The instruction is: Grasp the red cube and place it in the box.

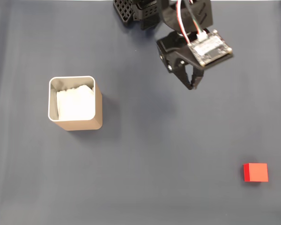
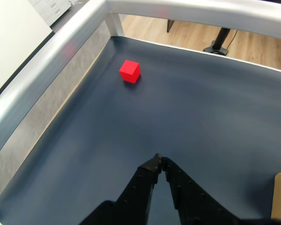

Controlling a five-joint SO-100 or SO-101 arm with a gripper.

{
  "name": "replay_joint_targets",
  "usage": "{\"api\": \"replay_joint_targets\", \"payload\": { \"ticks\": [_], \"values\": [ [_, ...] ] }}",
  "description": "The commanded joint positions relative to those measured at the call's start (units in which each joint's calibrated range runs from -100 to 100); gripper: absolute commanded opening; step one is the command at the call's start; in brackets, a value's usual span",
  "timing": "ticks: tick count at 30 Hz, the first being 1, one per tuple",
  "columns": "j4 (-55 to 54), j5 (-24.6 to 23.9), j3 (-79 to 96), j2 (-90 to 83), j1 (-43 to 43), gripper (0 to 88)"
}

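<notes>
Task is at its start, the reach: nothing is grasped yet. In the fixed view the claw (image 1: 193, 86) hangs over the desk (image 1: 145, 154) near the middle of its top edge, tips pointing down the picture; in the wrist view the two fingers (image 2: 152, 168) meet at their tips, so the claw is closed and holds nothing. The red cube (image 1: 255, 172) sits flat on the dark mat near the desk's bottom right corner in the fixed view, well apart from the claw; the wrist view shows it (image 2: 129, 71) ahead and to the left, close to the silver rail (image 2: 51, 61) along the desk's edge. The box (image 1: 75, 103) stands upright toward the left side of the desk, open top up, white lining inside, no cube in it, well apart from both cube and claw. Next move, as I judge it: spread the fingers, swing out toward the bottom right corner, line up over the cube, come down around it. A small board with wires rides on the arm; no brand, label or writing is readable anywhere.
</notes>
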Motion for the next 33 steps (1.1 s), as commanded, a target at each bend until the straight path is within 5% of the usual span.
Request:
{"api": "replay_joint_targets", "payload": {
  "ticks": [1,15,33],
  "values": [
    [-0.9,1.3,-4.4,3.3,-1.3,0.2],
    [-2.9,-0.4,-24.6,27.6,-3.8,1.4],
    [-14.6,1.3,-40.2,49.9,-2.3,14.6]
  ]
}}
